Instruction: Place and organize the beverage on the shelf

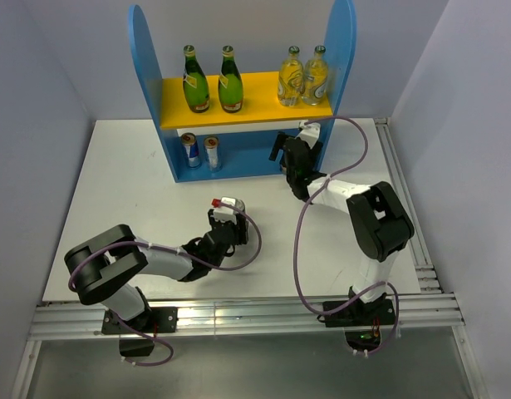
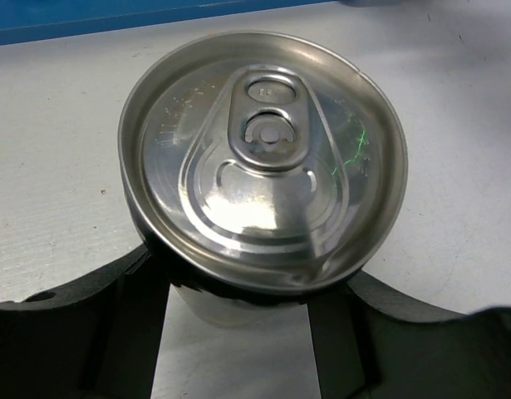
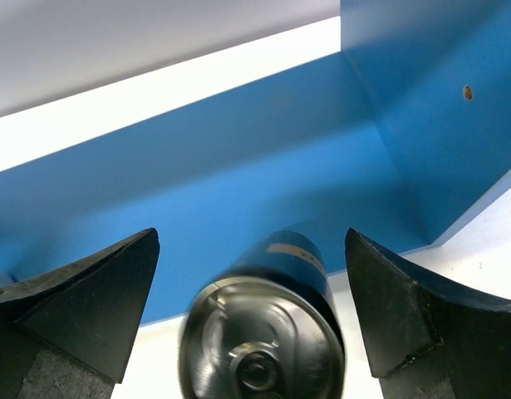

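The top external camera looks down from high at the near edge over the whole tabletop and the blue shelf. The left wrist camera peers down, very near, on a silver-topped can. The right wrist camera faces the shelf's lower tier close up, a spot the top view shares.

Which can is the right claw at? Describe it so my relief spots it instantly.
On the blue shelf, follow the lower tier to its right-hand corner. A dark can sits there between the fingers of the open right claw. Its top is silver; the cans at the left end are silver-blue.
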You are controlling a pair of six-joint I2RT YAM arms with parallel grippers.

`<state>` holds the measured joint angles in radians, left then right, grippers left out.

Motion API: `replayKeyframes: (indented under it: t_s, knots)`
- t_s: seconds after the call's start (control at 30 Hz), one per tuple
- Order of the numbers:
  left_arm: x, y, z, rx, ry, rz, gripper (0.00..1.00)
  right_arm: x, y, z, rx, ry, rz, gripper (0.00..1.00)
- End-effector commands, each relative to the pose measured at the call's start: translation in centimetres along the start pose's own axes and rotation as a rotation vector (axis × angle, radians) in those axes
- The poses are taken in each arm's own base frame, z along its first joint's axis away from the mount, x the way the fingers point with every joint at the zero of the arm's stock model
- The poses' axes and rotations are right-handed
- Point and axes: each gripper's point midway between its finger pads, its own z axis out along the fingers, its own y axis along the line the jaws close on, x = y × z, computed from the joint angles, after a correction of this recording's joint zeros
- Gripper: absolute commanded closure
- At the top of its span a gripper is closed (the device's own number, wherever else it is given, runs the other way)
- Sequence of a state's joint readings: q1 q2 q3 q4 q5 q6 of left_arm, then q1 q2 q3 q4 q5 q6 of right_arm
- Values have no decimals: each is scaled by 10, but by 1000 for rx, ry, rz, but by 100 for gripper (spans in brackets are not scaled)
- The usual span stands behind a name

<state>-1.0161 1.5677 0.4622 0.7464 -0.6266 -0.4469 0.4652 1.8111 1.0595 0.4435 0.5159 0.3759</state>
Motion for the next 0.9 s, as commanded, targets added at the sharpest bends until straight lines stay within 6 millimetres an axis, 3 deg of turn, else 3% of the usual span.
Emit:
replayKeyframes:
  t_s: [0.0,0.17,0.23,0.27,0.3,0.33,0.5,0.6,0.87]
  knots:
    - [-46,-24,3,44,-119,-80,100,-29,11,-12,-21,-73,24,0]
    - [-63,-39,11,65,-142,-69,100,-18,10,-7,-8,-51,8,0]
    - [-77,-50,15,90,-159,-79,100,-13,10,-4,-9,-42,2,10]
    - [-79,-50,18,88,-160,-75,100,-12,11,-2,-10,-40,-1,17]
    - [-83,-52,20,91,-163,-72,100,-10,12,0,-10,-37,-4,48]
    - [-91,-58,22,98,-173,-71,100,-9,11,0,0,-30,-3,60]
    - [-104,-62,30,103,-188,-62,100,-10,14,6,8,-26,-6,91]
    - [-105,-61,32,101,-192,-59,100,-12,15,7,13,-30,0,100]
    - [-100,-53,32,90,-186,-69,100,-35,19,20,62,-83,7,100]
